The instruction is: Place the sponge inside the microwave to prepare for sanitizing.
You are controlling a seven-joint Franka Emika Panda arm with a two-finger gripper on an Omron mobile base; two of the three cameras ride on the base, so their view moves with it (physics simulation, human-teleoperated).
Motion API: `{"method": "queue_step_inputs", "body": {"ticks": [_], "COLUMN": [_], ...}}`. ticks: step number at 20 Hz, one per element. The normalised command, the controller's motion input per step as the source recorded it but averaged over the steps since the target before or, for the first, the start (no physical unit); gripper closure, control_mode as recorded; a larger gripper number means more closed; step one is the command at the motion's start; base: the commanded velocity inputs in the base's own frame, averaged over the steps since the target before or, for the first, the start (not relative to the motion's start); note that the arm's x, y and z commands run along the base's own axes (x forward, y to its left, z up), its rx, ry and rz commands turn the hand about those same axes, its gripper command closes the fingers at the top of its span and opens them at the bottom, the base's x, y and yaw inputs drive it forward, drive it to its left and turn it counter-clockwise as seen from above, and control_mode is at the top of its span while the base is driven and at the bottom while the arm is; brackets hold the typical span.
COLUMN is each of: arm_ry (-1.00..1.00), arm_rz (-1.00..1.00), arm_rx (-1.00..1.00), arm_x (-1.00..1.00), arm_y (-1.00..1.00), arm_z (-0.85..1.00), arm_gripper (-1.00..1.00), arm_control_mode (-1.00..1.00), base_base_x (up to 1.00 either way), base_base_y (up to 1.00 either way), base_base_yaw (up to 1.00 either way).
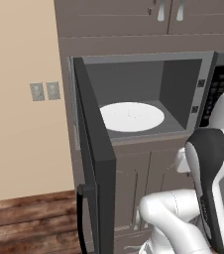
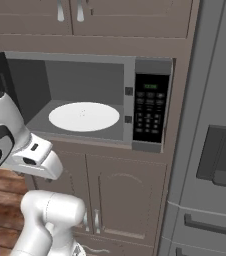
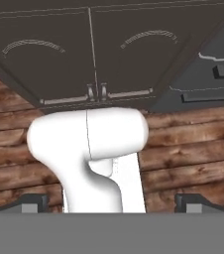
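Set into brown cabinetry, the dark grey microwave (image 1: 183, 89) stands with its black door (image 1: 91, 163) swung wide, white round turntable (image 2: 84, 116) bare. Over wooden floor (image 3: 193, 154), the end effector (image 3: 112, 203) seems fully spread, empty.

Inventory, by count:

- One wide dark grey microwave (image 2: 150, 70), with one black glass-window door (image 1: 91, 163) swung open, one black keypad panel (image 2: 150, 111) and one white round turntable (image 2: 84, 116).
- Two lower brown cabinet doors (image 2: 125, 200) beneath it, bearing two short silver handles (image 2: 96, 220).
- Two silver handles (image 2: 69, 10) on the upper cabinets.
- Two grey wall switch plates (image 1: 45, 91).
- Two dark pincer fingertips (image 3: 29, 203), set wide apart.
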Motion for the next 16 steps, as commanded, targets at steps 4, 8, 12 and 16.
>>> {"method": "queue_step_inputs", "body": {"ticks": [4, 8, 12, 16], "arm_ry": [0.0, 0.01, 0.0, 0.0], "arm_rz": [-0.05, -0.05, -0.03, 0.0], "arm_rx": [0.0, 0.0, 0.0, 0.0], "arm_x": [-0.26, -0.36, -0.18, 0.35], "arm_y": [-0.18, -0.2, -0.12, 0.0], "arm_z": [0.0, -0.08, -0.09, 0.0], "arm_gripper": [-1.0, -1.0, -1.0, -1.0], "arm_control_mode": [-1.0, -1.0, -1.0, -1.0], "base_base_x": [0.0, 0.0, 0.0, 0.0], "base_base_y": [0.0, 0.0, 0.0, 0.0], "base_base_yaw": [0.0, 0.0, 0.0, 0.0]}}
